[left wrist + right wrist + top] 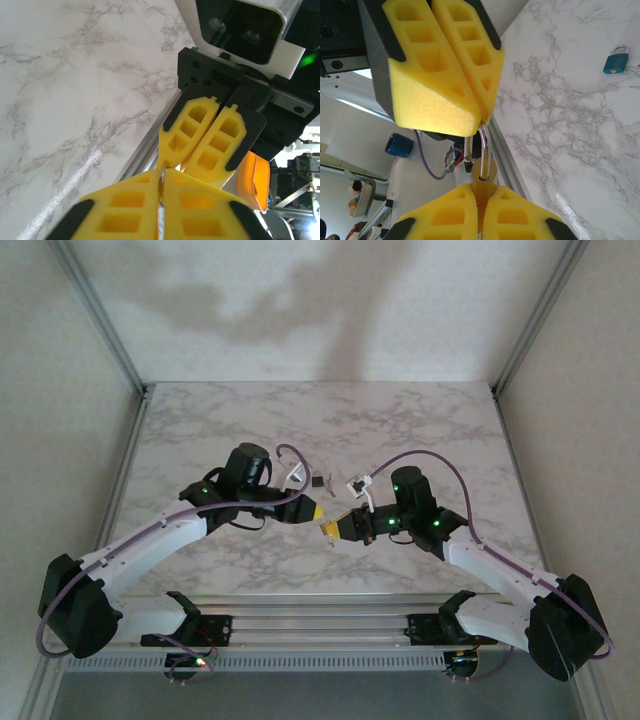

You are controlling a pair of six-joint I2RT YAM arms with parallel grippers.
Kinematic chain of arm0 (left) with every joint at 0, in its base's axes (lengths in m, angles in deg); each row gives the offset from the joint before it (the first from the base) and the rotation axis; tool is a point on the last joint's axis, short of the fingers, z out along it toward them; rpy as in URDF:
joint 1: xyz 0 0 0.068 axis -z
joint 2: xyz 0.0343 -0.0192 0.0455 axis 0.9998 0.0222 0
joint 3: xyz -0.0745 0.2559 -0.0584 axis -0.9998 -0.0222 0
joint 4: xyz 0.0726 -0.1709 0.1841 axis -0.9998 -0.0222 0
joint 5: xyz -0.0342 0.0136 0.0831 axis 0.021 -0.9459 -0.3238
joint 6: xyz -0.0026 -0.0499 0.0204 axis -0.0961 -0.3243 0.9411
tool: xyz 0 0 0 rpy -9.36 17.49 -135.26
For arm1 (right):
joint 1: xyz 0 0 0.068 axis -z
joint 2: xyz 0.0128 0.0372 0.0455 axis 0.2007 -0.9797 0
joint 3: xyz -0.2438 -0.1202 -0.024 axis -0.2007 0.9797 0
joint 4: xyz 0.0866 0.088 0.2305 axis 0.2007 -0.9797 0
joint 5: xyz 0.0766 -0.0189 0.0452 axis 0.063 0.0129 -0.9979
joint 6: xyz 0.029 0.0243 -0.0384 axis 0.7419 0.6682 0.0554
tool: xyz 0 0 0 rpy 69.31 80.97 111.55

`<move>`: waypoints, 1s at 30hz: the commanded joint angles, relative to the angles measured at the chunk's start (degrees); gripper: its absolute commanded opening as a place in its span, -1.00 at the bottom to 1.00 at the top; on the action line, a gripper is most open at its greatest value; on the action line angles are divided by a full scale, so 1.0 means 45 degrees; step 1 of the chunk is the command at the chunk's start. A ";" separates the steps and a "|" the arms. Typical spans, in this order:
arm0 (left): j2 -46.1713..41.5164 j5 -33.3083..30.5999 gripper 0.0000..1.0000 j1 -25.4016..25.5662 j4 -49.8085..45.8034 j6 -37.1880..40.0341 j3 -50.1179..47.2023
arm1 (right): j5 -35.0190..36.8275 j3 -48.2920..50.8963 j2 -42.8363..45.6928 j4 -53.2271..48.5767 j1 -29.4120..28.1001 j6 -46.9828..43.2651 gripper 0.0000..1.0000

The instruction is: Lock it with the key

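We count two grippers and two padlocks.

The left gripper (pixel 162 174) has its yellow foam pads pressed together, with a thin silvery strip of metal pinched edge-on in the seam between them. The right gripper (pixel 480 189) is closed as well, its pads clamping a brass-coloured flat piece that pokes up out of the seam. The two grippers meet nose to nose above the near middle of the table (pixel 580 150), their tips almost touching.

Between them we see a padlock: the brass-coloured piece is its body, with an open silvery shackle running up into the closed pads of the left gripper. So each gripper grips one end of it and it hangs in the air between them, off the table.

The other padlock (pixel 615 59) is blue-bodied with a silvery shackle. It lies on the marble-patterned table, well apart from both grippers, touching nothing else.
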 commanded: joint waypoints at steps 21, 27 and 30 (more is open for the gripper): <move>-0.0466 -0.0219 -0.70 0.0513 0.0084 0.0407 -0.0433 | -0.0726 -0.0328 -0.0052 0.0445 -0.0236 -0.0024 -1.00; -0.0489 -0.0531 -0.42 0.0508 -0.0068 0.0505 -0.0324 | -0.0802 -0.0333 -0.0133 0.0445 -0.0304 -0.0067 -1.00; -0.0644 -0.0729 -0.33 0.0508 -0.0133 0.0558 -0.0266 | -0.0822 -0.0370 -0.0193 0.0423 -0.0360 -0.0094 -1.00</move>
